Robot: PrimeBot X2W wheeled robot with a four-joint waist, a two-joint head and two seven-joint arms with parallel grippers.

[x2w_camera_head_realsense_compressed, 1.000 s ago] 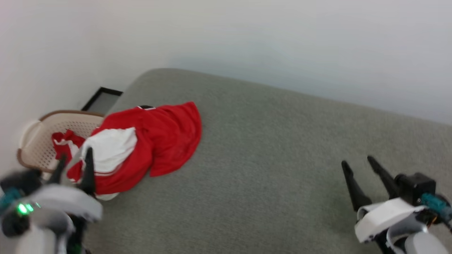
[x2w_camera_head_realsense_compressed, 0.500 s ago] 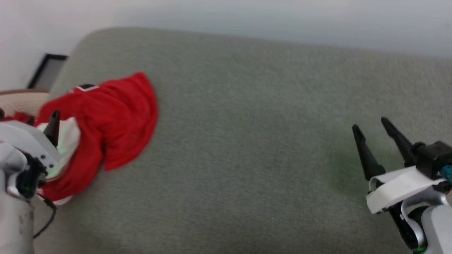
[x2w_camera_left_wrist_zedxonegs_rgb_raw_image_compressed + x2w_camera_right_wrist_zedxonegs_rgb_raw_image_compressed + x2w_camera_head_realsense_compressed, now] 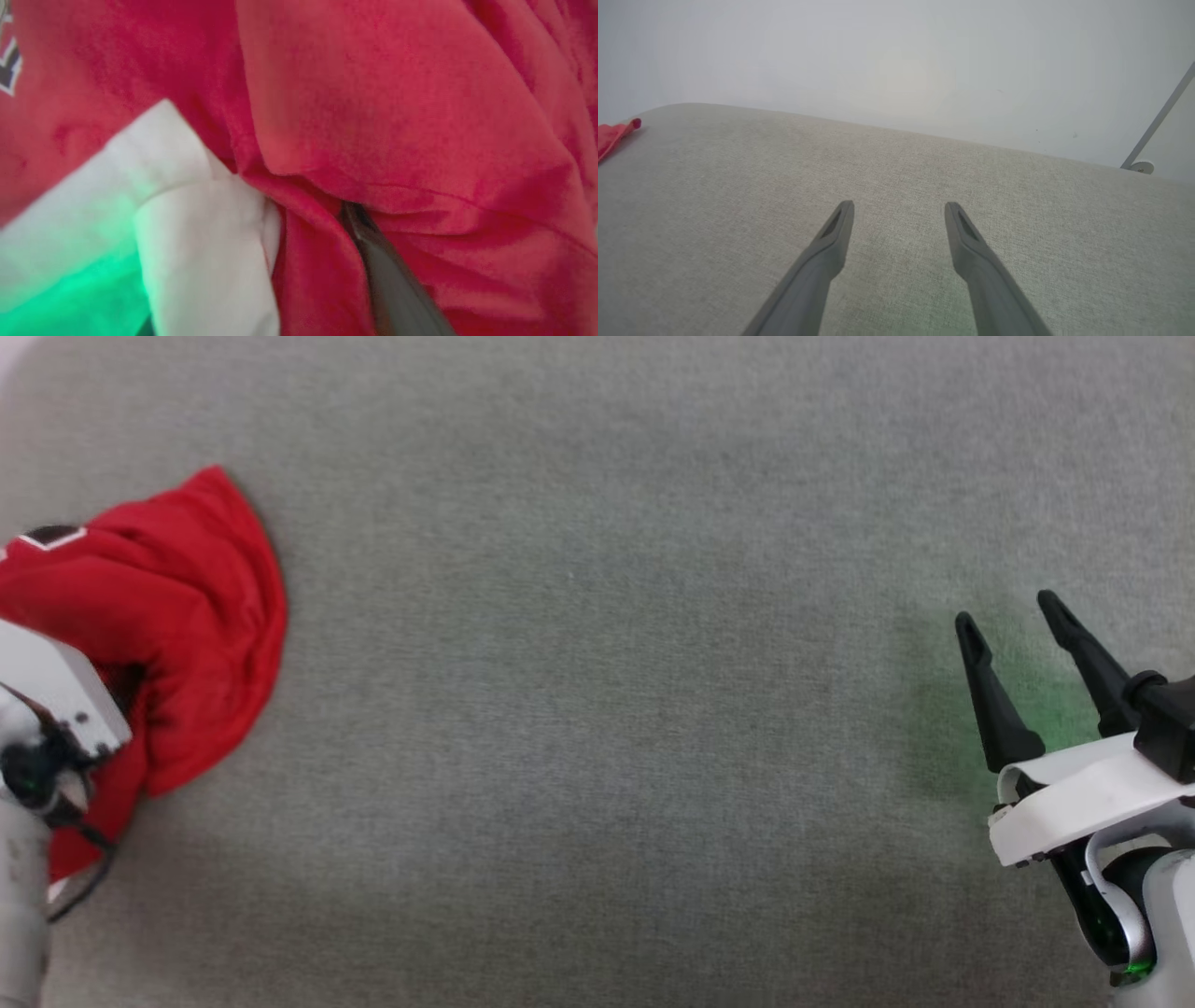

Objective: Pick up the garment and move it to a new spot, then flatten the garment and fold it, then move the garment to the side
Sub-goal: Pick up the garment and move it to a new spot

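At the far left of the head view, your left gripper [image 3: 119,691] is buried in the crumpled thin red jersey garment [image 3: 187,588] on the grey-green woven cushion [image 3: 597,728]. The right gripper [image 3: 1006,609] hovers well apart, fingers spread. The left wrist view adds one dark finger [image 3: 392,284] tucked under a red fold beside the white sleeve [image 3: 201,233], jaws wide, nothing pinched. Gather several layers before closing. The right wrist view catches a red edge at far left.

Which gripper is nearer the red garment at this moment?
Left. The left gripper is dug into folds of the garment; the right gripper hovers open over the grey cushion, far across from it.
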